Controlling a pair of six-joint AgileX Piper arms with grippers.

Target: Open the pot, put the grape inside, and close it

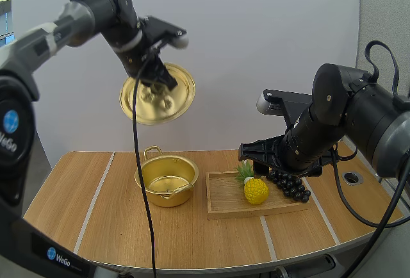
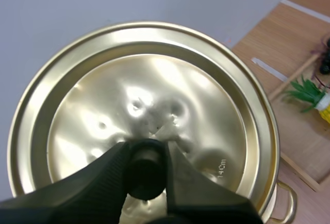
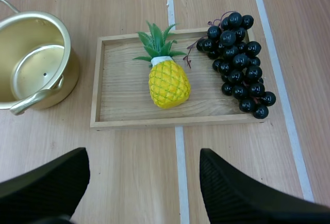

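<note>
Left fingers point(image 2: 108, 177) are pinched tight on the black knob point(image 2: 147, 164) of the lid point(image 2: 149, 90). The lid hangs tilted in the air at the fingertips. The pot point(image 1: 168, 179) sits open on the table point(image 1: 77, 195), well below those fingers.

Right fingers point(image 3: 242, 193) are spread wide with nothing between them, hovering over bare table. The wooden tray point(image 3: 124, 95) lies just ahead of the tips. The grapes point(image 3: 238, 77) lie on the tray end ahead of the right-hand finger, draped over its rim. A toy pineapple point(image 3: 168, 82) lies mid-tray, straight ahead of the gap. The pot is off past the left-hand finger, beside the tray.
</note>
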